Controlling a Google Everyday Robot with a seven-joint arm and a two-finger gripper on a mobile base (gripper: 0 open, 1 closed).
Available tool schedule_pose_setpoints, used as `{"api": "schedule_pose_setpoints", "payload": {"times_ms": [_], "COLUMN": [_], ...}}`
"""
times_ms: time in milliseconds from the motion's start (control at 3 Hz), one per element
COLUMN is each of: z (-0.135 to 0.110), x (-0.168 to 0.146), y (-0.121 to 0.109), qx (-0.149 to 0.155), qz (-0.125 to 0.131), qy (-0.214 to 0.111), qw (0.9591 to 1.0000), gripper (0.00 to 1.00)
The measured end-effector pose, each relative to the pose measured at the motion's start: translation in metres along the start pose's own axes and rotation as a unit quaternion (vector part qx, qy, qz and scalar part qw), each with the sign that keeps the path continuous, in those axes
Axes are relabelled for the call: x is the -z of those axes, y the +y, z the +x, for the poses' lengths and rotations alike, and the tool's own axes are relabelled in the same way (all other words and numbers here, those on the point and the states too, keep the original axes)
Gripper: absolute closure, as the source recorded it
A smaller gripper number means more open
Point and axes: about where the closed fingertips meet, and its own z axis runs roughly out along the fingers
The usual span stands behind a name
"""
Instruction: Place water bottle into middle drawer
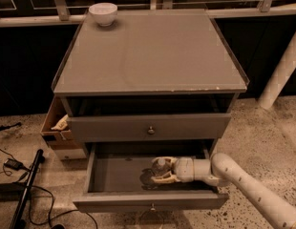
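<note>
The middle drawer [117, 175] is pulled open at the bottom of the grey cabinet, showing its plain grey floor. My gripper [156, 170] reaches into it from the right, low over the floor at the drawer's right half. Its fingers [163, 161] stand on either side of the small clear water bottle [160, 167], which is being released inside the drawer. The bottle's label is hidden. The white arm [243, 182] crosses the drawer's right front corner.
The upper knobbed drawer [150, 127] is closed just above my arm. A white bowl [102, 13] sits at the cabinet top's back left. A cardboard box [57, 128] stands left of the cabinet, cables and a black bar [24, 190] lie on the floor, and a white pole [281, 70] is at right.
</note>
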Motion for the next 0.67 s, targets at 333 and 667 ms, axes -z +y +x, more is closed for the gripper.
{"api": "schedule_pose_setpoints", "payload": {"times_ms": [333,667], "z": [0.0,-0.0001], "x": [0.0,-0.0007], "y": [0.0,0.0003], "qx": [0.0,0.0], "qz": [0.0,-0.001], "qy": [0.0,0.0], "qw": [1.0,1.0], "gripper": [0.03,0.0]}}
